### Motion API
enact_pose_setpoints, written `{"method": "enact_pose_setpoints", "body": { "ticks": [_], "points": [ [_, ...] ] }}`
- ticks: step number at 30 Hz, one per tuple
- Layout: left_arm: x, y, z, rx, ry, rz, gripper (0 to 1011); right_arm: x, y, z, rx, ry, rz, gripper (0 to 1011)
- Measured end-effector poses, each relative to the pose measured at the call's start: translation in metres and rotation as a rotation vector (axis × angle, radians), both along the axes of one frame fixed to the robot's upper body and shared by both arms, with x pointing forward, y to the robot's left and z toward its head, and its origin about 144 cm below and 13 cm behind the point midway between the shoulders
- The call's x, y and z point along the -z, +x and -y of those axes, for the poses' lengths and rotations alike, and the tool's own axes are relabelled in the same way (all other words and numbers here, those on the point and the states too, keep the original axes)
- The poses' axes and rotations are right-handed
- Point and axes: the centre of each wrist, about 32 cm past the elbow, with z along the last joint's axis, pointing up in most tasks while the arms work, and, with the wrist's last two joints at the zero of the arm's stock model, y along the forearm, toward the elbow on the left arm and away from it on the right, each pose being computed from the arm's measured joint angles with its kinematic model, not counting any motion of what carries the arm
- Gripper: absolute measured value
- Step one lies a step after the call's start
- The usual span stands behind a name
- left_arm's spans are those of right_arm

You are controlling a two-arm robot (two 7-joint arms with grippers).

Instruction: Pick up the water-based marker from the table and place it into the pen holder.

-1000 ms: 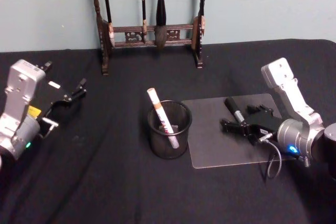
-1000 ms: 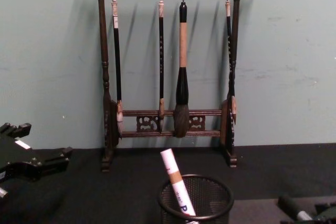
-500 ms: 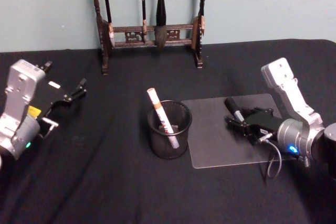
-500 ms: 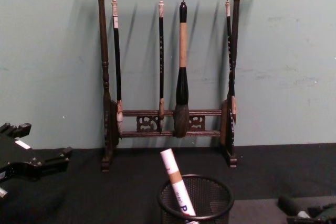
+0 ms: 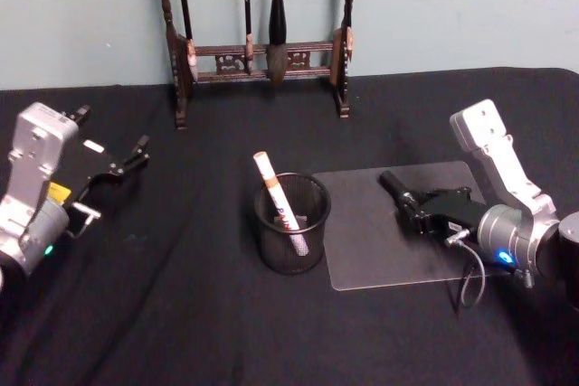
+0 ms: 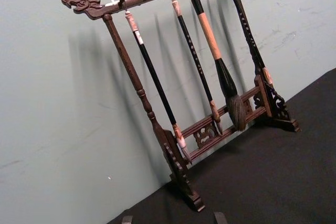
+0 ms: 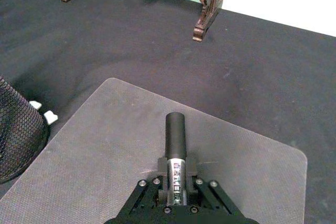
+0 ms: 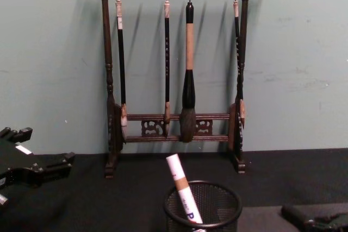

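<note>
Right gripper's (image 5: 413, 209) jaws clamp the marker (image 5: 395, 188), left gripper's (image 5: 116, 178) stand open, idle; marker's overhanging end could catch the pen holder (image 5: 276, 246) rim.

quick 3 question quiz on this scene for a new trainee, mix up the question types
1. True or false: the right gripper is shut on the black marker.
2. What is the black marker over? A) the grey mat B) a plate C) a book
3. Fill the gap: the white pen leans inside the ___, while the left gripper sits open on the robot's left side.

Key: 1 true. 2 A. 3 pen holder.
</note>
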Motion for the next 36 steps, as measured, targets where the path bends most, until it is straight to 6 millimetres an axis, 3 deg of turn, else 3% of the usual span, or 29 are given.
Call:
{"method": "enact_pose_setpoints", "body": {
  "ticks": [10, 20, 28, 36],
  "points": [
    [0.000, 0.000, 0.000, 0.000, 0.000, 0.000, 1001, -0.003, -0.001, 0.000, -0.019, 0.033, 0.026, 198],
    [0.000, 0.000, 0.000, 0.000, 0.000, 0.000, 1001, -0.010, -0.001, -0.007, -0.127, 0.217, 0.283, 198],
    [0.000, 0.000, 0.000, 0.000, 0.000, 0.000, 1001, -0.005, 0.007, -0.028, -0.249, 0.382, 0.494, 198],
    [0.000, 0.000, 0.000, 0.000, 0.000, 0.000, 1001, 0.008, 0.016, -0.055, -0.323, 0.501, 0.524, 198]
  ]
}}
